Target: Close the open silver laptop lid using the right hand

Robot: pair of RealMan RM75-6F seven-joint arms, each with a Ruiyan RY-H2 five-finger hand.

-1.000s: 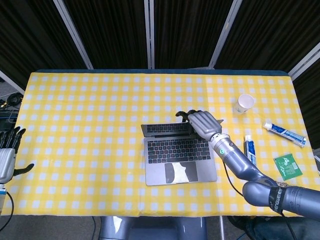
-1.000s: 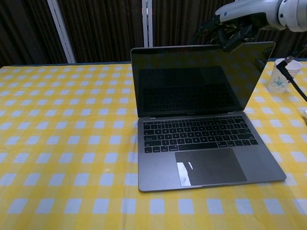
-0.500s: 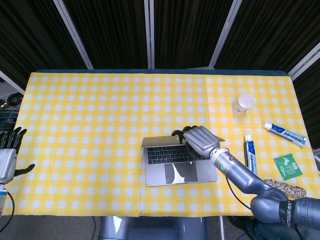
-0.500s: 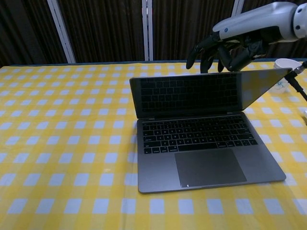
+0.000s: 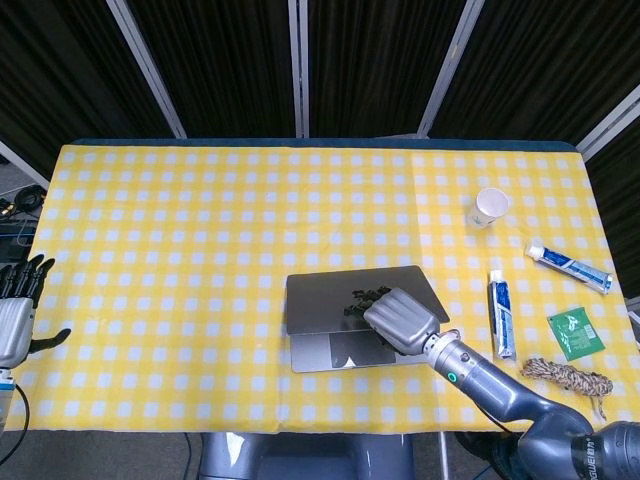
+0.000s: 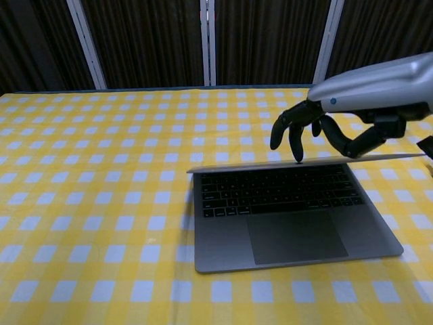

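The silver laptop (image 5: 340,300) (image 6: 284,233) lies near the table's front edge, its lid tilted far down over the keyboard, still a gap above the base. My right hand (image 5: 400,316) (image 6: 318,128) rests on the lid's top, fingers spread and bent down, fingertips (image 6: 298,157) touching the lid's outer face. It holds nothing. My left hand (image 5: 15,310) hangs off the table's left edge, fingers apart and empty; only the head view shows it.
The yellow checked tablecloth (image 5: 180,220) covers the table. To the right lie a paper cup (image 5: 490,207), two toothpaste tubes (image 5: 500,298) (image 5: 568,266), a green packet (image 5: 575,332) and a coil of rope (image 5: 570,376).
The right hand has pushed the lid from upright down toward the keyboard, moving nearer the front edge. The rope has come into view. The left hand has not moved.
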